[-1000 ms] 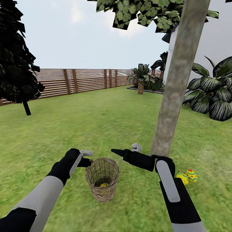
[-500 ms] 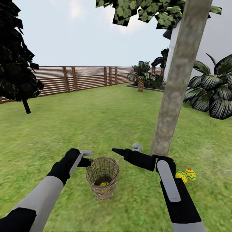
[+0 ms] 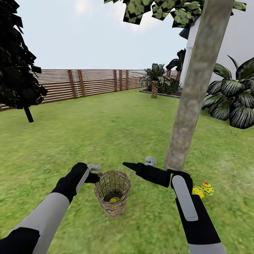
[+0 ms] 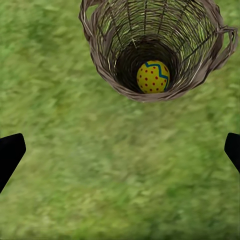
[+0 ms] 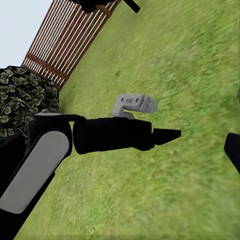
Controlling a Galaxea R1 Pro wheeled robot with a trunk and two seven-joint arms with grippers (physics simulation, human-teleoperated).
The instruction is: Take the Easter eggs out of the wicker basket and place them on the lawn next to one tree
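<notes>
Eggs first: I count one Easter egg (image 4: 153, 77) at the bottom of the wicker basket (image 3: 112, 192), dim through the weave from my head camera but plain in the left wrist view, yellow with a blue zigzag and red dots. My left pincer (image 3: 94, 173) sits just beside the basket's rim on its left; the fingertips (image 4: 10, 152) show as dark corners at the wrist frame's edges, spread wide with nothing but lawn (image 3: 106, 134) between them, and the basket lies ahead of them. To the right of the basket my right pincer (image 3: 131, 165) points across toward it above the grass; from my head camera I see one dark pointed finger, and whether it is spread or closed I cannot tell. Behind that arm stands the tree (image 3: 192, 95), its trunk cut off by the frame's top. Two more eggs (image 3: 203, 189) lie on the grass by its base, partly hidden behind my right forearm.
</notes>
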